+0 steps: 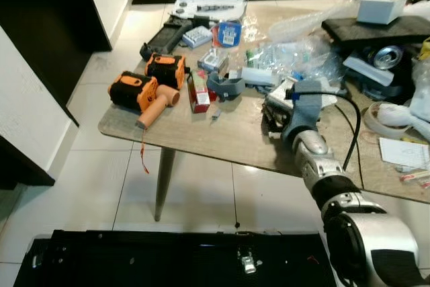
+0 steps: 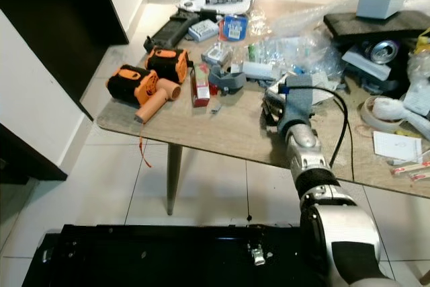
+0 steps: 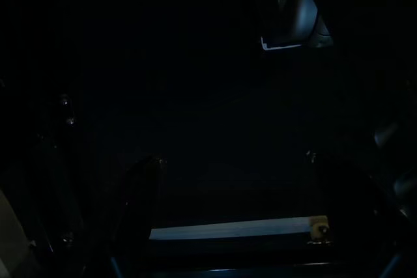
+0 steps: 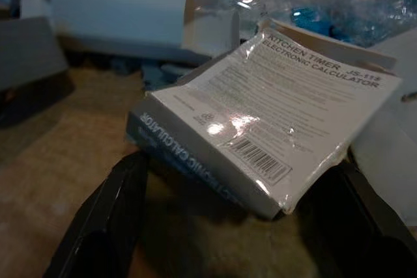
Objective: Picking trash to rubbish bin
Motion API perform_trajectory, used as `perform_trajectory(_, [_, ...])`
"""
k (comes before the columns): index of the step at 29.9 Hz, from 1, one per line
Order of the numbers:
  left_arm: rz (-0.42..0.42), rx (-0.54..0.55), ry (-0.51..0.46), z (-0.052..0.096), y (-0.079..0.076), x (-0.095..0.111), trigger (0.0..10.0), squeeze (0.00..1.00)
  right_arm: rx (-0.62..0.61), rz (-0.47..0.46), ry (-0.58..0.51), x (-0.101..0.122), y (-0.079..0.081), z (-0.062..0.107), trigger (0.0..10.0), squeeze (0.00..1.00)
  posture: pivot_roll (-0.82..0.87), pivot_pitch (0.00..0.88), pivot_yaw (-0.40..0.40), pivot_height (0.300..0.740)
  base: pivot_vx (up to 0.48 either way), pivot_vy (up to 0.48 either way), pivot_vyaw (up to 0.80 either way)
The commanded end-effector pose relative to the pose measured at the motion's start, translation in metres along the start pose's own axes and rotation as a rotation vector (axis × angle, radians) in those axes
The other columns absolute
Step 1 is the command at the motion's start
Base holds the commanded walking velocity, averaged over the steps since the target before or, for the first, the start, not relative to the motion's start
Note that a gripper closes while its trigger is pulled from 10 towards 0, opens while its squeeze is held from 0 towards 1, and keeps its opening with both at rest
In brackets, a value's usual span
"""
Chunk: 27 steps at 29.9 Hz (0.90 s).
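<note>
Right wrist view shows the right gripper (image 4: 228, 226) spread, 2 fingers (image 4: 98, 226) flanking a calculator box (image 4: 260, 128) on the table (image 1: 201, 132), near its front edge.

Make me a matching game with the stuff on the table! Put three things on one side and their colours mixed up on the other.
Things:
1. heat gun
2. small carton beside it
3. roll of tape

Colours:
A. red
B. white
C. orange and black

Pairs: 1-C, 2-A, 3-B
</note>
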State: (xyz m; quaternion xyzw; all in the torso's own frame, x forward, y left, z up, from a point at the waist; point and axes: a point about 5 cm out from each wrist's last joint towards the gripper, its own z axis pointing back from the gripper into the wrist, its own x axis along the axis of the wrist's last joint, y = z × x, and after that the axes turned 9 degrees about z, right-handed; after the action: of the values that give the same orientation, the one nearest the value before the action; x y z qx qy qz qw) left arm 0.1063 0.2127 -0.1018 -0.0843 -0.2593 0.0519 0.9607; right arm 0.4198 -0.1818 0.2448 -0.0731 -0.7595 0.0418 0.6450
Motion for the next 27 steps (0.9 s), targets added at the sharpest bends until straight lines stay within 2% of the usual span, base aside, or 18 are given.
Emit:
perform_trajectory(1, [-0.006, 0.008, 0.047, 0.007, 0.007, -0.016, 10.0, 0.0, -0.013, -0.038, 0.062, -0.01, 0.001, 0.002, 10.0, 0.0, 0.03, 0.452, 0.084, 0.74, 0.0, 0.0, 0.0])
perform_trajectory(3, [-0.008, 0.003, 0.049, 0.008, 0.006, -0.019, 10.0, 0.0, -0.04, -0.073, 0.057, -0.003, -0.001, -0.001, 10.0, 0.0, 0.03, 0.46, 0.08, 0.74, 0.0, 0.0, 0.0])
perform_trajectory(4, [-0.006, 0.0, 0.057, 0.01, 0.006, -0.025, 10.0, 0.0, -0.06, -0.126, 0.051, 0.002, -0.003, -0.003, 10.0, 0.0, 0.03, 0.462, 0.077, 0.74, 0.0, 0.0, 0.0])
perform_trajectory(5, [-0.006, 0.0, 0.057, 0.01, 0.006, -0.025, 10.0, 0.0, -0.06, -0.126, 0.051, 0.002, -0.003, -0.003, 10.0, 0.0, 0.03, 0.462, 0.077, 0.74, 0.0, 0.0, 0.0])
perform_trajectory(6, [-0.003, -0.004, 0.067, 0.011, 0.004, -0.031, 10.0, 0.0, -0.069, -0.212, 0.035, 0.008, -0.005, -0.005, 10.0, 0.0, 0.03, 0.466, 0.076, 0.74, 0.0, 0.0, 0.0])
perform_trajectory(7, [-0.003, -0.004, 0.067, 0.011, 0.004, -0.031, 10.0, 0.0, -0.069, -0.212, 0.035, 0.008, -0.005, -0.005, 10.0, 0.0, 0.03, 0.466, 0.076, 0.74, 0.0, 0.0, 0.0])
perform_trajectory(8, [-0.004, -0.007, 0.074, 0.012, 0.003, -0.035, 10.0, 0.0, -0.077, -0.272, 0.023, 0.011, -0.007, -0.006, 10.0, 0.0, 0.03, 0.468, 0.075, 0.74, 0.0, 0.0, 0.0])
perform_trajectory(10, [-0.005, -0.009, 0.084, 0.013, 0.002, -0.039, 10.0, 0.0, -0.08, -0.336, 0.009, 0.014, -0.009, -0.007, 10.0, 0.0, 0.03, 0.469, 0.074, 0.74, 0.0, 0.0, 0.0])
perform_trajectory(11, [-0.004, -0.01, 0.087, 0.014, 0.001, -0.04, 10.0, 0.0, -0.077, -0.381, -0.005, 0.016, -0.01, -0.007, 0.0, 0.0, 0.03, 0.469, 0.071, 0.74, 0.0, 0.0, 0.0])
perform_trajectory(13, [-0.004, -0.011, 0.089, 0.014, 0.001, -0.042, 10.0, 0.0, -0.074, -0.412, -0.014, 0.017, -0.01, -0.007, 0.0, 0.0, 0.03, 0.47, 0.071, 0.74, 0.0, 0.0, 0.0])
perform_trajectory(14, [-0.003, -0.012, 0.09, 0.014, 0.0, -0.043, 10.0, 0.0, -0.065, -0.48, -0.04, 0.02, -0.012, -0.008, 0.0, 0.0, 0.03, 0.47, 0.068, 0.74, 0.0, 0.0, 0.0])
perform_trajectory(18, [-0.003, -0.012, 0.091, 0.014, 0.0, -0.042, 10.0, 0.0, -0.059, -0.548, -0.062, 0.023, -0.014, -0.008, 0.0, 0.0, 0.03, 0.465, 0.064, 0.74, 0.0, 0.0, 0.0])
perform_trajectory(25, [-0.009, -0.015, 0.09, 0.013, -0.001, -0.041, 10.0, 0.0, -0.049, -0.581, -0.067, 0.022, -0.016, -0.008, 0.0, 0.0, 0.03, 0.455, 0.063, 0.74, 0.0, 0.0, 0.0])
perform_trajectory(26, [-0.009, -0.015, 0.089, 0.012, -0.002, -0.039, 10.0, 0.0, 0.001, -0.573, -0.075, 0.021, -0.012, -0.007, 2.2, 0.0, 0.03, 0.448, 0.063, 0.74, 0.0, 0.0, 0.0])
perform_trajectory(27, [-0.009, -0.015, 0.089, 0.012, -0.002, -0.039, 10.0, 0.0, 0.001, -0.573, -0.075, 0.021, -0.012, -0.007, 2.2, 0.0, 0.03, 0.448, 0.063, 0.74, 0.0, 0.0, 0.0])
